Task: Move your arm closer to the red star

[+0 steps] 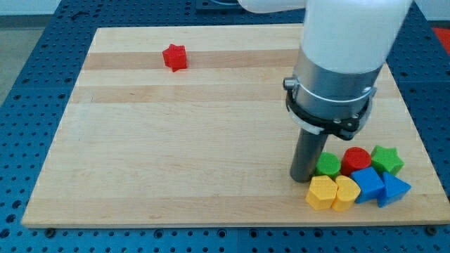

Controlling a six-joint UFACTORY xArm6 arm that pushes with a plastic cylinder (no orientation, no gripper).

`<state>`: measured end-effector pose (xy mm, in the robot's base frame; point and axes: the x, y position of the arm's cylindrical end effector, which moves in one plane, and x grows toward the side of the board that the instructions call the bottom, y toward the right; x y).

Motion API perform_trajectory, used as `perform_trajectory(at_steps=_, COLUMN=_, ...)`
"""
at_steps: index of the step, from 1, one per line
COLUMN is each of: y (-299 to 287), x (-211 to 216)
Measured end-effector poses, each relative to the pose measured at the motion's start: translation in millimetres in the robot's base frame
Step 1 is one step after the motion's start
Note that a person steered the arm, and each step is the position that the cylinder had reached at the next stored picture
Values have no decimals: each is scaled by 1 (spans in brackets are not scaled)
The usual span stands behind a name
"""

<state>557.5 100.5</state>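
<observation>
Red star (175,57) sits alone near the view's top left of the wooden table (176,154), well apart from everything else, so nothing blocks a straight run to it. My tip (304,177) is down at the view's bottom right, just beside the green round block (327,164) and above the yellow block (322,192) (touching or not, can't tell from this angle). Rest of the cluster is packed tight to the tip's right: second yellow block (346,192), red cylinder (356,160), green star (387,160), blue cube-ish block (367,184), blue triangular block (393,190). No fingers on this rig, just the rod, so nothing to spread or pinch. Judgement: task barely begun; the tip needs to go up-left across bare table, away from the cluster, w/o dragging the green one along.
</observation>
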Motion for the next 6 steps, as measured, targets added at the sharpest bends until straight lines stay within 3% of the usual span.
perform_trajectory(at_steps=3, y=0, x=-3)
perform_trajectory(at_steps=4, y=-20, x=-55)
perform_trajectory(at_steps=6, y=-53, x=-225)
